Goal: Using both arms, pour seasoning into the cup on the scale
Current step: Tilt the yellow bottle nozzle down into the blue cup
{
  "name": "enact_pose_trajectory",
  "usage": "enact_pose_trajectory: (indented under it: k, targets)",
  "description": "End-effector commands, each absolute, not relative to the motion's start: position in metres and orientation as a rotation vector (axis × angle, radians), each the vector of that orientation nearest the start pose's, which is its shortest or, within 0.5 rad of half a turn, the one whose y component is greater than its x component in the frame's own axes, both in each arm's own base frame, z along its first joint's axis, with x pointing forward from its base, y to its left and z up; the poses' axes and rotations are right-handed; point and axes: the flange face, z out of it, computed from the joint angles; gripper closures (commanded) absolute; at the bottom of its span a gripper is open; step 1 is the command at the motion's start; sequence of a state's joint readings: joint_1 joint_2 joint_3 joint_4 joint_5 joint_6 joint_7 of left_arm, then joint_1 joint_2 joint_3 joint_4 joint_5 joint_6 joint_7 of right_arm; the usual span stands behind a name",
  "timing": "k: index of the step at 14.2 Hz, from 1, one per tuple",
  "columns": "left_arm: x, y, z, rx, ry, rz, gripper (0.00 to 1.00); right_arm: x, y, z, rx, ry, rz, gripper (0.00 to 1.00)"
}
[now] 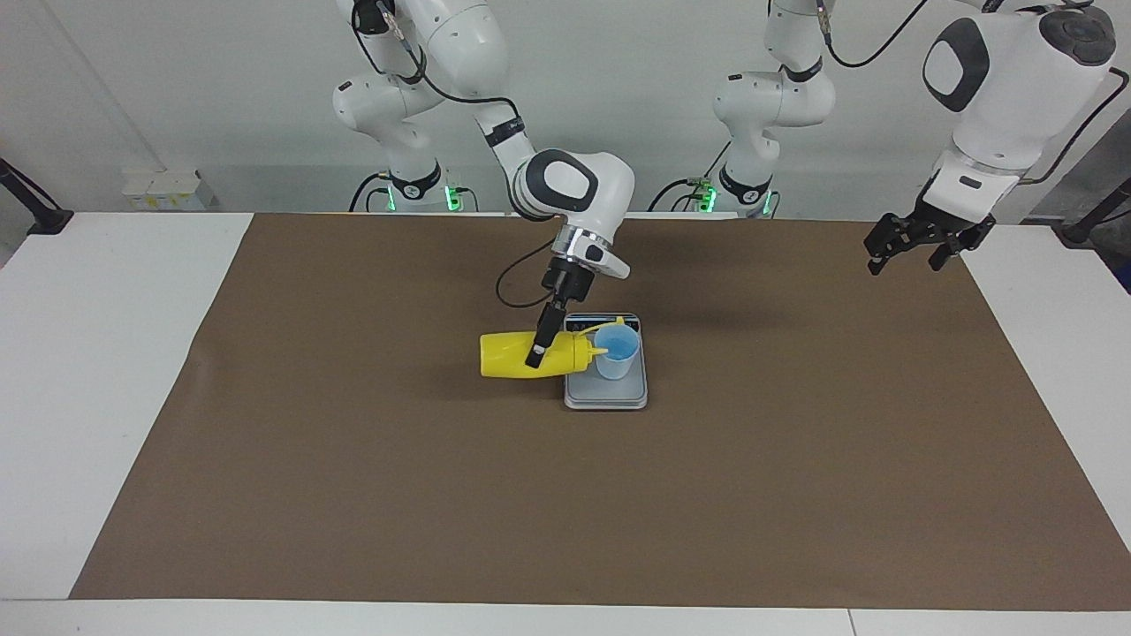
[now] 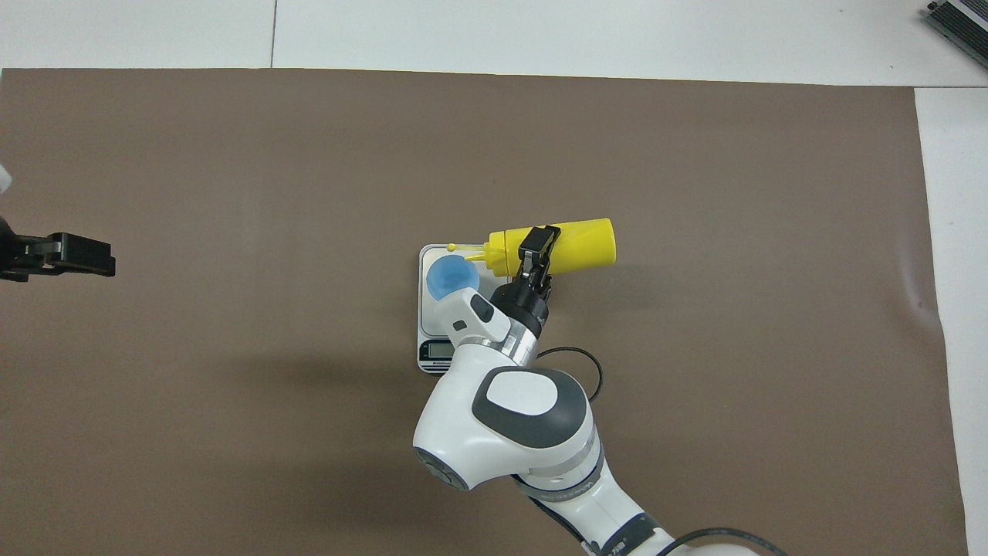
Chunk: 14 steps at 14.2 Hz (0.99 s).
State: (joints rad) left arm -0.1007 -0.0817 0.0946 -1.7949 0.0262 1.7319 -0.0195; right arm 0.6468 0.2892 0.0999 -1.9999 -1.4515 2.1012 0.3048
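Right gripper [image 1: 540, 344] is pinching the bright yellow plastic squeeze bottle [image 1: 512, 355], lying sideways, nozzle over the small light-blue translucent cup [image 1: 616, 352] on the flat silver-grey scale [image 1: 606, 396]. Left gripper [image 1: 919, 244] is waiting, jaws spread. Risk: nozzle nudging the light cup, tipping it.

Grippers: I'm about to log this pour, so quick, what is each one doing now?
Right gripper: shut on the yellow bottle, tipped toward the cup on the scale.
Left gripper: open, empty, waiting at its end.
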Motion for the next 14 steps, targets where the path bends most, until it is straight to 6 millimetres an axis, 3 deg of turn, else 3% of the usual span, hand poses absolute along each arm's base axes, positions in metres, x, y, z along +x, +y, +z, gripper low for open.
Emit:
enact_pose_trajectory:
  k: [1,10,14]
  targets:
    - [0.533,0.000,0.580,-3.134,-0.031,-0.033,0.00,0.473,0.371,0.332,1.526,1.294,0.531,0.96]
    - [0.533,0.000,0.580,-3.134,-0.031,-0.036,0.00,0.478,0.375,0.342,1.567,1.236,0.560,0.93]
    - [0.533,0.000,0.580,-3.133,-0.031,-0.033,0.00,0.476,0.378,0.357,1.709,1.250,0.594,0.90]
